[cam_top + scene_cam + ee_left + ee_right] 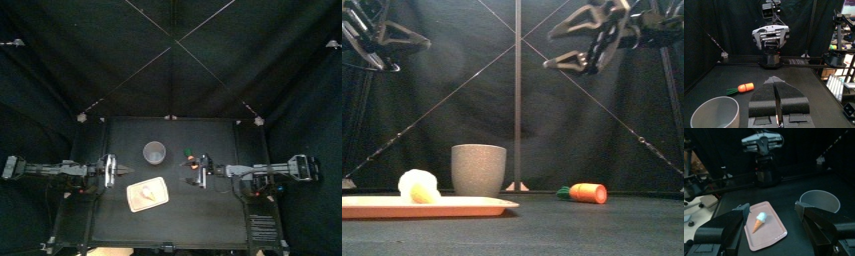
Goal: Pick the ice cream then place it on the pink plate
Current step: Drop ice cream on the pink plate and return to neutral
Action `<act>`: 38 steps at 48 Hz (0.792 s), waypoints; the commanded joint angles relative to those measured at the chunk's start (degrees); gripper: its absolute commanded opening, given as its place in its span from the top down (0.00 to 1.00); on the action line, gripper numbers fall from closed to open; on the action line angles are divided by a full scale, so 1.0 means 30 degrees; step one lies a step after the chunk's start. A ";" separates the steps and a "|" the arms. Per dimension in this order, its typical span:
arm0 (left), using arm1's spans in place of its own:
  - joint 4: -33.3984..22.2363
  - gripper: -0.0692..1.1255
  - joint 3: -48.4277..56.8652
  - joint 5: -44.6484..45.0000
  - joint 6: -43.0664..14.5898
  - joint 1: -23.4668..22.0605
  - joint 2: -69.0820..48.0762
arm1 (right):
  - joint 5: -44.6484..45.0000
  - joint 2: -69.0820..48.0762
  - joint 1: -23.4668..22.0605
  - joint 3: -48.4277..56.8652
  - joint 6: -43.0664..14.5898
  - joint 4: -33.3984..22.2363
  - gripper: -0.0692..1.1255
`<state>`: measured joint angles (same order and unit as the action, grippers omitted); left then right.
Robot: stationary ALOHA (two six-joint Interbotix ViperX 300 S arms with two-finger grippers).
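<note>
The ice cream (pixel 418 186), a pale scoop on a cone (pixel 758 221), lies on the pink tray (pixel 462 207) (pixel 775 235) at the front left of the table (pixel 134 203). My right gripper (pixel 771 206) hangs open above the table, apart from the tray, with nothing between its jaws (pixel 564 60) (pixel 202 172). My left gripper (pixel 775 83) is shut and empty, held high at the left (pixel 412 42) (pixel 112 171).
A tall grey speckled cup (pixel 478 169) (pixel 154 151) (pixel 821 201) stands behind the tray. A toy carrot (pixel 587 193) (pixel 744 88) (pixel 193 159) lies to the right of the cup, near my right gripper.
</note>
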<state>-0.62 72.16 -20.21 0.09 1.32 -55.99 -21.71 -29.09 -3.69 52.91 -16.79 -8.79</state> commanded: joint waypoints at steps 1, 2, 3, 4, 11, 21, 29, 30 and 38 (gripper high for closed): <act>-0.0029 0.95 -0.0264 -0.0088 0.0000 0.0059 0.0000 | -0.0176 -0.2490 0.0527 0.0937 0.0000 -0.0176 0.06; -0.0029 0.95 -0.0293 -0.0088 0.0000 0.0059 0.0000 | -0.0176 -0.2900 0.0674 0.1172 0.0029 -0.0264 0.06; -0.0029 0.95 -0.0293 -0.0088 0.0000 0.0088 0.0000 | -0.0176 -0.3311 0.0762 0.1406 0.0029 -0.0381 0.06; -0.0059 0.95 -0.0293 -0.0088 0.0000 0.0059 0.0000 | -0.0176 -0.3721 0.0850 0.1670 0.0000 -0.0498 0.06; -0.0117 0.95 -0.0322 -0.0146 0.0000 0.0088 -0.0088 | -0.0205 -0.6123 0.1611 0.3223 -0.0059 -0.1230 0.06; -0.0117 0.95 -0.0352 -0.0205 0.0000 0.0059 -0.0146 | -0.0205 -0.7705 0.1787 0.4717 -0.0059 -0.1436 0.06; -0.0117 0.95 -0.0352 -0.0205 0.0000 0.0059 -0.0146 | -0.0205 -0.7939 0.1846 0.5244 -0.0059 -0.1641 0.06; -0.0117 0.95 -0.0352 -0.0205 0.0000 0.0059 -0.0146 | -0.0234 -0.7969 0.1846 0.5303 -0.0059 -0.1699 0.06; -0.0088 0.95 -0.0322 -0.0410 -0.0029 0.0088 -0.0322 | -0.0234 -0.8350 0.1846 0.5508 -0.0117 -0.2021 0.06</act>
<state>-0.88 72.16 -20.57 0.09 1.49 -56.87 -21.80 -53.96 1.76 69.96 -16.96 -14.68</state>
